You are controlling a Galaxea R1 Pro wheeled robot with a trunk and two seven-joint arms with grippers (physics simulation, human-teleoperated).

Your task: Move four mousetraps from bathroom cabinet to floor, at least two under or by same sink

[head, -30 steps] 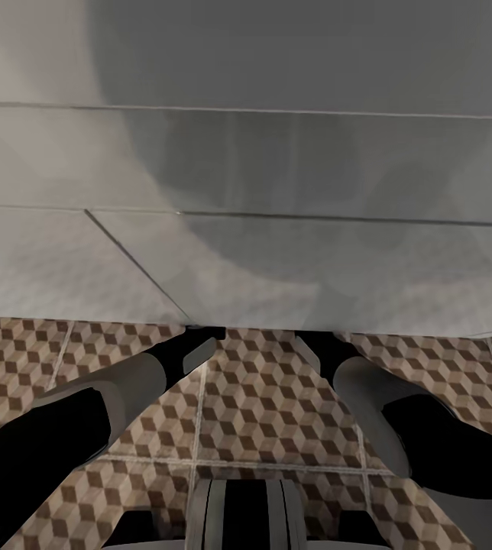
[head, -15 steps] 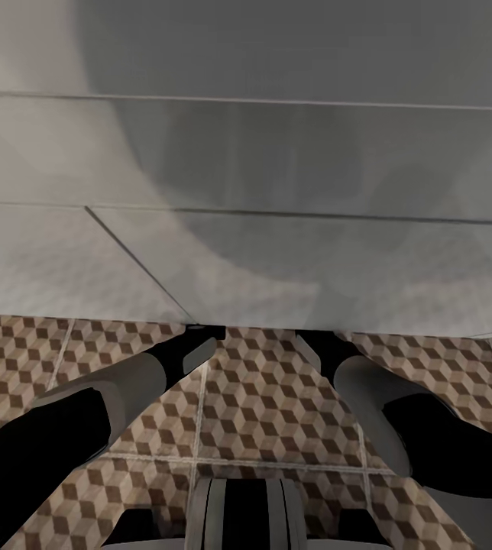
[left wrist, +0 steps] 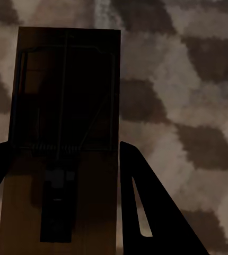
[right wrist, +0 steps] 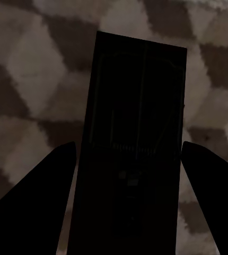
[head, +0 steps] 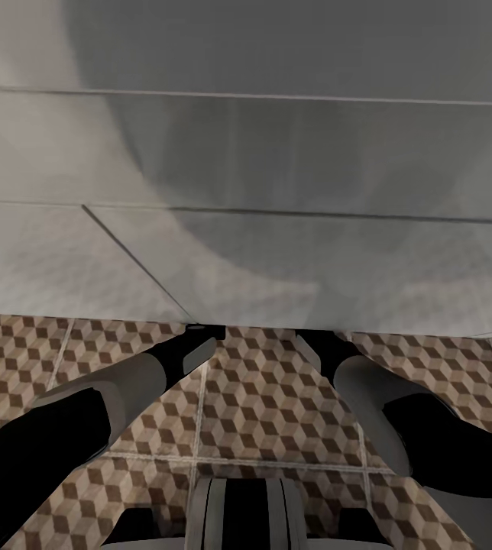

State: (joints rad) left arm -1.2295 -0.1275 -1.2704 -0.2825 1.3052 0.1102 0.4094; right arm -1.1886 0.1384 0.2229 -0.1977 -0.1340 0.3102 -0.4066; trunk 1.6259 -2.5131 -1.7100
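**Left wrist view: a mousetrap between the fingers, over patterned tile**

Left wrist view shows a flat dark-brown rectangular wooden mousetrap (left wrist: 63, 138) with a thin wire frame, a coiled spring across its middle and a small square plate below the spring. It lies lengthwise between the two black wedge-shaped fingers (left wrist: 146, 212) of the left gripper (left wrist: 61, 212). The fingers sit close against its long edges, one touching the board's side; whether they truly press it I cannot tell. Beyond the board's far end lies the bathroom floor (left wrist: 199, 95), a matte tile printed with brown, beige and cream cubes.

Right wrist view shows a second flat dark board mousetrap (right wrist: 132, 149), nearly black in shadow, its wire outline and spring faint. It lies lengthwise between the right gripper's (right wrist: 130, 212) black pointed fingers (right wrist: 45, 196), which stand spread, with a narrow strip of floor showing on each side of the board. The same cube-patterned tile (right wrist: 34, 69) lies behind it.

Head view shows both grey-and-black forearms reaching forward and under a long white smooth-fronted sink vanity (head: 276, 252), flat panels split by thin seams. The wrists pass beneath its lower edge, hiding the grippers. Cube-printed tiles with pale grout lines (head: 261, 397) spread between the arms.
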